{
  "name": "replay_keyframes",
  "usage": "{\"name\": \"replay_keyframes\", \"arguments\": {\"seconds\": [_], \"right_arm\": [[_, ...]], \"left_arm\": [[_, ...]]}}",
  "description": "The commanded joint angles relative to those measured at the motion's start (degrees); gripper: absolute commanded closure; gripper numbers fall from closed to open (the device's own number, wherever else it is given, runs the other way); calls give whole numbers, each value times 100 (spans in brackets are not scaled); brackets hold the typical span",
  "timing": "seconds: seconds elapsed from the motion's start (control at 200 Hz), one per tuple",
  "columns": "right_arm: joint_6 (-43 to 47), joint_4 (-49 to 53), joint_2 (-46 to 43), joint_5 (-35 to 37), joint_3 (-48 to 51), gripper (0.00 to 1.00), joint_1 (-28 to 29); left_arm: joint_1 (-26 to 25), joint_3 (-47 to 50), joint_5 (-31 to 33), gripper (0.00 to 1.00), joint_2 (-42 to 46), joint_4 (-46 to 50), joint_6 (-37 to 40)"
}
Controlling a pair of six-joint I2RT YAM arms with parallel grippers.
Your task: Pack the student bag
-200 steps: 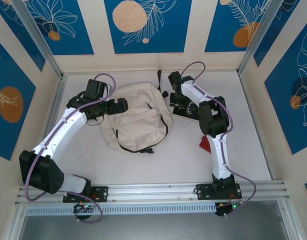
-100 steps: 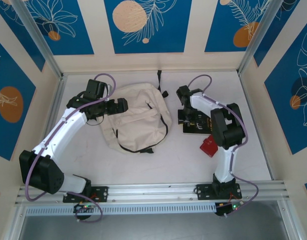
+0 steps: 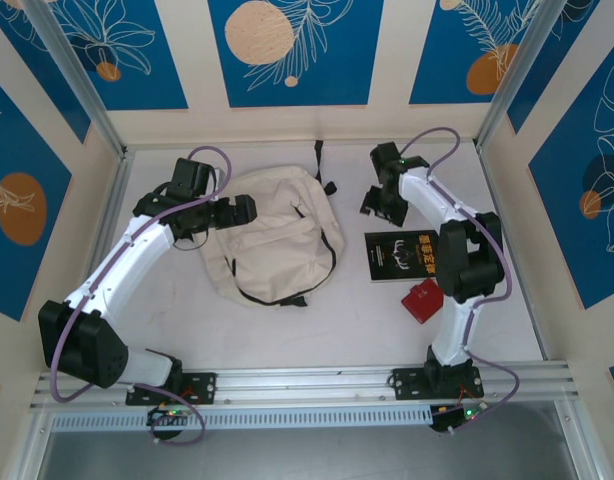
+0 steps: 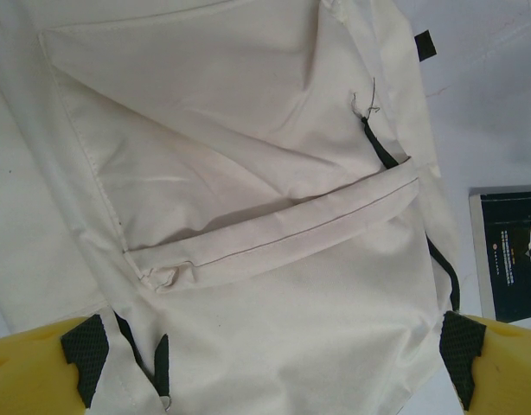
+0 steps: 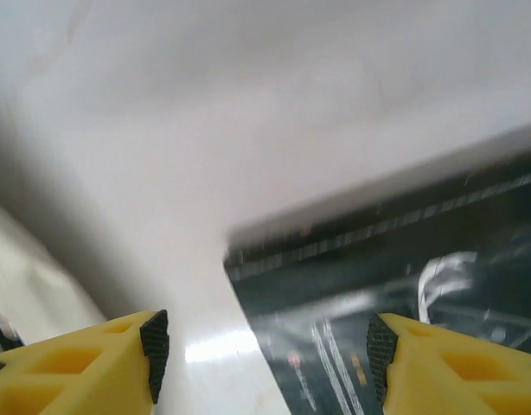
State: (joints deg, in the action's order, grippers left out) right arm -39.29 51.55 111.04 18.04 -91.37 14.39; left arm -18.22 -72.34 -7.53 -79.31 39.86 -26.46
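Right gripper (image 3: 383,203), fingers apart and empty, hangs just past the black book (image 3: 400,257) toward the table's (image 3: 507,310) far edge; left gripper (image 3: 243,212), spread wide, overhangs the student bag (image 3: 277,245).

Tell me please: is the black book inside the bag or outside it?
Outside. The black book lies flat on the table, to the right of the student bag, apart from it and fully uncovered.

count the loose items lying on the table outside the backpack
2: a black book right of the backpack, and a small red object at the book's near right corner. Others may be hidden under the right arm.
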Motion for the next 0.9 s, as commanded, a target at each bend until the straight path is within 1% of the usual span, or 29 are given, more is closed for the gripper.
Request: {"name": "replay_keyframes", "arguments": {"seconds": [0.0,0.075,0.165,0.515,0.61,0.675,0.785,0.895], "right_arm": [[-925,483,536,494,-299,36,-71],[-1163,529,693,583,-345,36,-122],[-1282,553,816,451,-355,37,-247],[-1795,1125,972,1027,-155,35,-437],[-1882,1224,1023,1075,-109,32,-496],[-1825,1178,1059,953,-70,29,-542],[-1706,989,1092,710,8,22,-565],[-1704,847,1052,504,105,19,-587]], "left_arm": [[80,42,-133,0,72,11,-8],[78,53,-119,0,82,5,0],[77,59,-108,0,64,-3,0],[75,103,-100,0,9,-39,-8],[81,101,-108,0,7,-46,-8],[79,114,-112,0,4,-48,-9],[79,114,-117,0,0,-57,-9],[77,112,-117,0,9,-42,-9]]}}
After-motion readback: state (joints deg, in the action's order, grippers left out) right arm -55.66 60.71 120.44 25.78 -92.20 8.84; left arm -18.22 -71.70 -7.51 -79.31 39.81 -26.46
